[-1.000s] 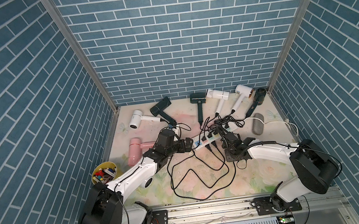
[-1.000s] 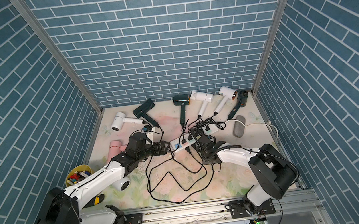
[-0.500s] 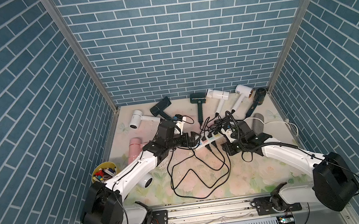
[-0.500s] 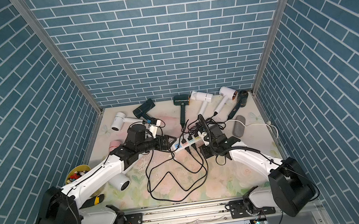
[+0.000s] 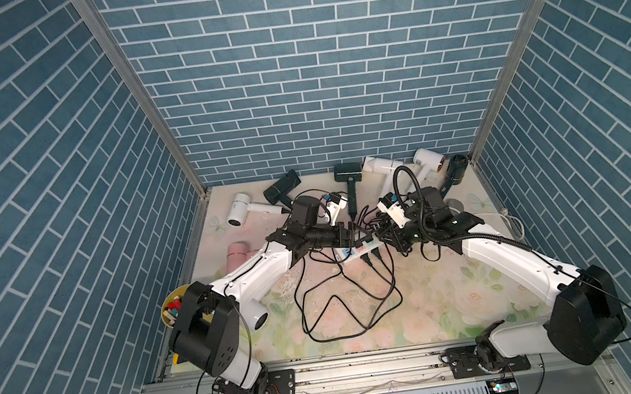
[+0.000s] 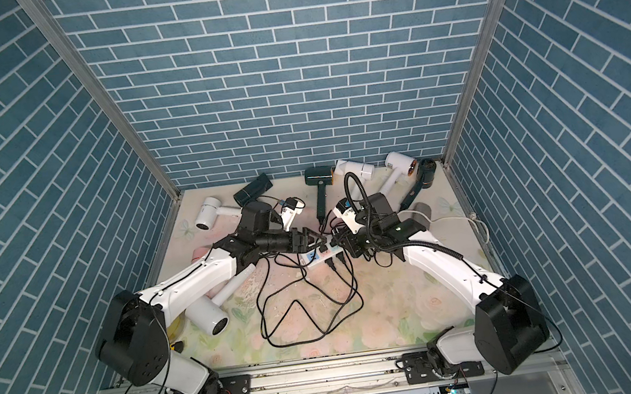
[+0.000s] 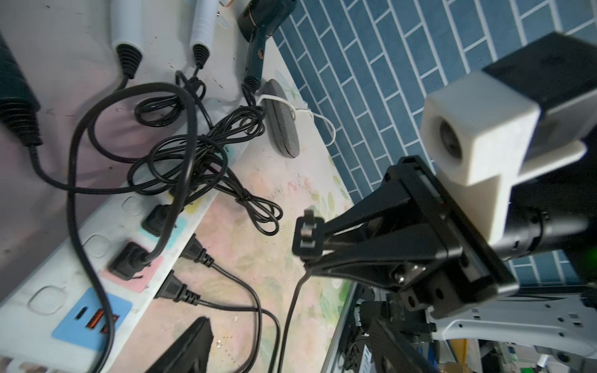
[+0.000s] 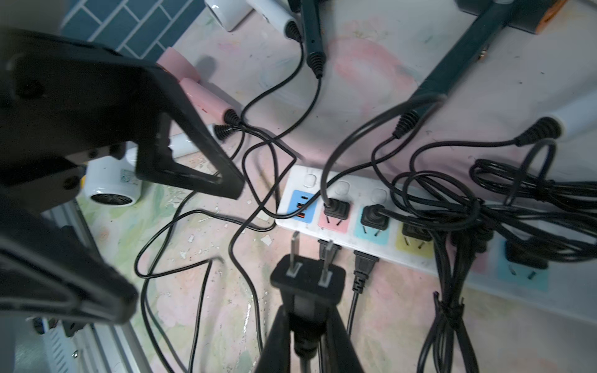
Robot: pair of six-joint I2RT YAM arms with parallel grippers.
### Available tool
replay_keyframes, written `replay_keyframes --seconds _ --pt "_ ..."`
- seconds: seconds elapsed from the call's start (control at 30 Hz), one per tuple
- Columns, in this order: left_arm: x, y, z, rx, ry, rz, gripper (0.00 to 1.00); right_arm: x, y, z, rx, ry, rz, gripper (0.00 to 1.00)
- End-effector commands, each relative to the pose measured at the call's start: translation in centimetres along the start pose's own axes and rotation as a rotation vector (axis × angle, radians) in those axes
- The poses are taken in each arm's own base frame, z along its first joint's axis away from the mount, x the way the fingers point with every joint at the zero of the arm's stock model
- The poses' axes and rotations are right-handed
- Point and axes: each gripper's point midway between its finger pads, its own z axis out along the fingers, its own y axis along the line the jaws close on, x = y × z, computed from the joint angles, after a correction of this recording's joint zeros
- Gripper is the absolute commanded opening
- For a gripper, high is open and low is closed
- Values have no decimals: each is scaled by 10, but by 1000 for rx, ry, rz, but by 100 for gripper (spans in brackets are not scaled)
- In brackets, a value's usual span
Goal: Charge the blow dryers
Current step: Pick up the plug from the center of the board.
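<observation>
Firmly clenched, the right tool (image 8: 308, 326) grasps a black two-prong plug (image 8: 307, 279) by its body, prongs turned toward the left tool, up in the air well above the power strip (image 8: 360, 193). Opposite it, the left tool (image 8: 177, 250) hangs released, fingers (image 8: 80, 287) spread with nothing between them, near the strip's blue end. Most blow dryers (image 5: 379, 165) lie beyond both tools along the far wall. Tangled cords (image 8: 445, 310) crowd the strip past the right tool. Behind both tools the counter (image 5: 441, 305) is open apart from loose cord loops.
</observation>
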Motion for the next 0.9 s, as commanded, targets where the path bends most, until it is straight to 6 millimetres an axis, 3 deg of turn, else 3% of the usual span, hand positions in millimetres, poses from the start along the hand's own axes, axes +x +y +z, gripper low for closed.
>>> replay_keyframes --seconds 0.0,0.17,0.53,0.63,0.77,0.87 --pt "0 -15 9 92 39 -14 77 5 16 1 -106 26 -56 0" --pt "10 -10 26 97 84 -40 65 10 16 4 -117 33 -49 0" --pt "12 -7 38 125 94 -76 38 14 20 7 -144 37 -46 0" --pt "11 -9 39 142 92 -85 39 17 20 10 -145 46 -42 0" --pt "11 -10 41 159 95 -97 59 21 17 14 -136 61 -33 0" --pt "11 -10 41 161 92 -99 58 22 18 14 -135 63 -32 0"
